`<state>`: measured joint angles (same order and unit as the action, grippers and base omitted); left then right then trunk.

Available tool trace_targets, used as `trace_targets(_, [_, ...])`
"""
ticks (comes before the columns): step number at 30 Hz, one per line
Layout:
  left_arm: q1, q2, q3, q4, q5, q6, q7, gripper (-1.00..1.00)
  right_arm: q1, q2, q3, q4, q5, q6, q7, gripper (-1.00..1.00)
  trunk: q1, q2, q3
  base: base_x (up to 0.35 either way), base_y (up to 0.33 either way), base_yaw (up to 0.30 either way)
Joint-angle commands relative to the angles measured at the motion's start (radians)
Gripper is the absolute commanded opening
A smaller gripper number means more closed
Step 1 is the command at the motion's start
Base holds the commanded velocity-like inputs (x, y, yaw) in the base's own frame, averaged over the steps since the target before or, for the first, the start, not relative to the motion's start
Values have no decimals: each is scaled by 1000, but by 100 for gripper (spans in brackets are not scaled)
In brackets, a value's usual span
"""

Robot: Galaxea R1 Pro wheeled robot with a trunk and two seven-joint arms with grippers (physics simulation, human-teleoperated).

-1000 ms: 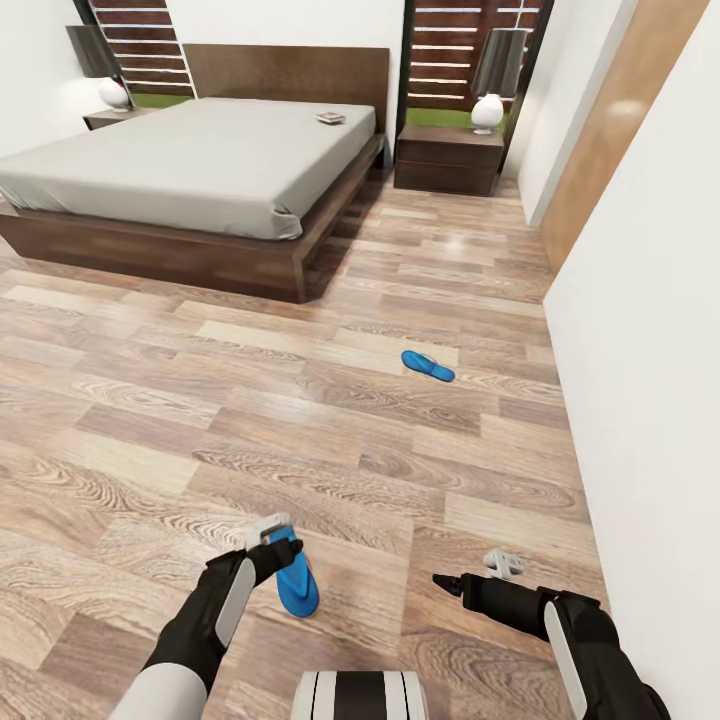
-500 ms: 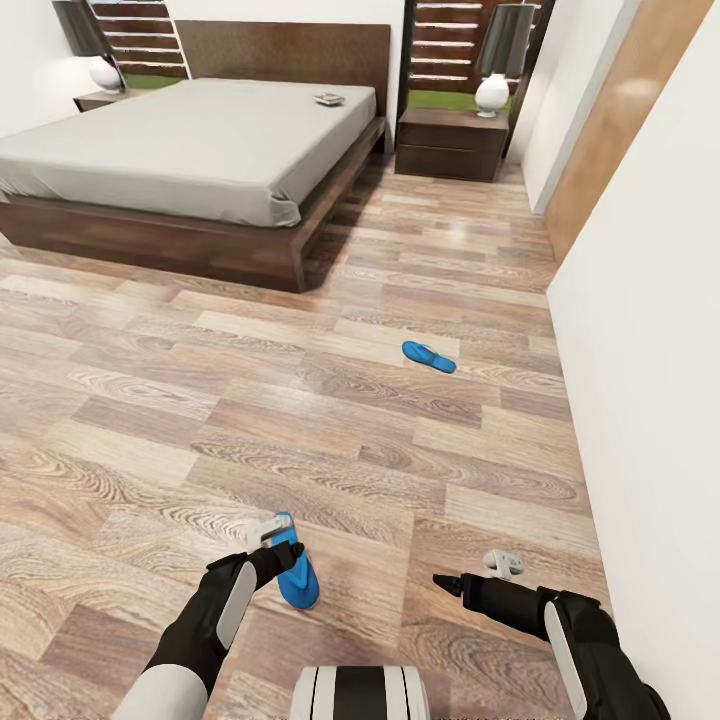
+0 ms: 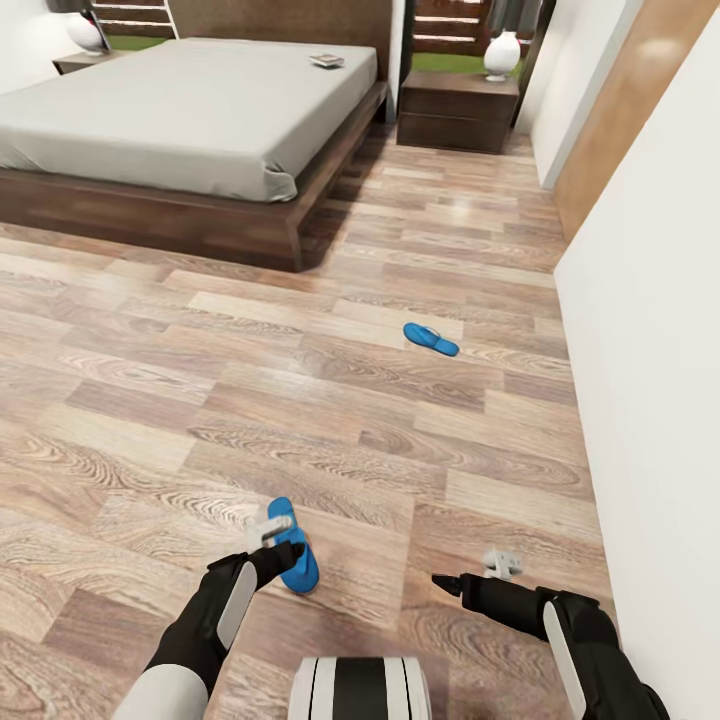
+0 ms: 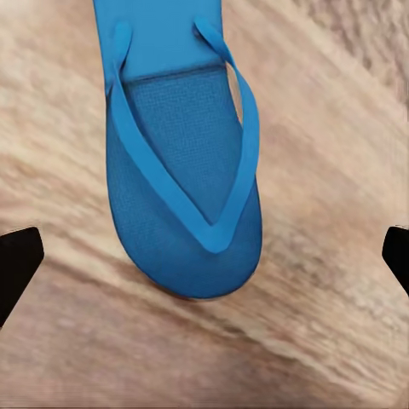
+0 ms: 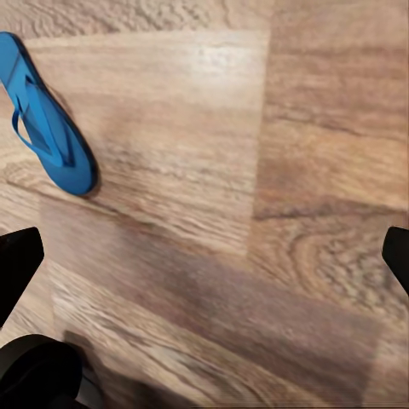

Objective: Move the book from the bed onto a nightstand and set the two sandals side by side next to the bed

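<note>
Near sandal (image 3: 290, 545) lies flat on the wood floor (image 3: 150, 400), strap side up, right under the left gripper (image 3: 270, 528). In the left wrist view that sandal (image 4: 183, 170) sits between the two dark fingertips (image 4: 17, 260), rounded toe end nearest the cam, heel running off beyond the frame edge. So its long axis runs roughly along the gripper's look direction, crosswise to the gap, and the fingers would close across the sole's width. Left jaws are spread wide, nothing pinched, no contact visible; sandal looks just below, not yet straddled.

Right gripper (image 3: 500, 562) hangs well to the side over bare planks, fingers also spread and empty. Its wrist cam catches the same sandal (image 5: 47, 128) off to one side, lying at a slant, near but not under it. Left arm is clearly the nearer one for this grab, imo; next move is prob a straight drop and squeeze.

Second sandal (image 3: 430, 339) is farther ahead, mid-floor, well apart from the first, lying diagonally and closer to the right-hand wall (image 3: 650, 350) than to the bed (image 3: 190, 130). The book (image 3: 326, 60) rests on the mattress near the headboard, on the side twd the nightstand (image 3: 458, 110). Neither sandal is by the bed yet.
</note>
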<state>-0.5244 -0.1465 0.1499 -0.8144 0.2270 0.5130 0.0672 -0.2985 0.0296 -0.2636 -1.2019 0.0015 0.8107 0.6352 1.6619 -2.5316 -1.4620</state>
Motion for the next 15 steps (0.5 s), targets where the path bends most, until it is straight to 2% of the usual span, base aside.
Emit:
trace_targets(1, [0,-1,2,-2,11,5,7,100,-1,1,-3,-1,0,7,5,100,0,-1,-5,0,0,0])
trace_targets(15, [0,-1,2,-2,11,7,5,100,-1,1,-3,-1,0,7,5,100,7,-4,-59,0,0,0])
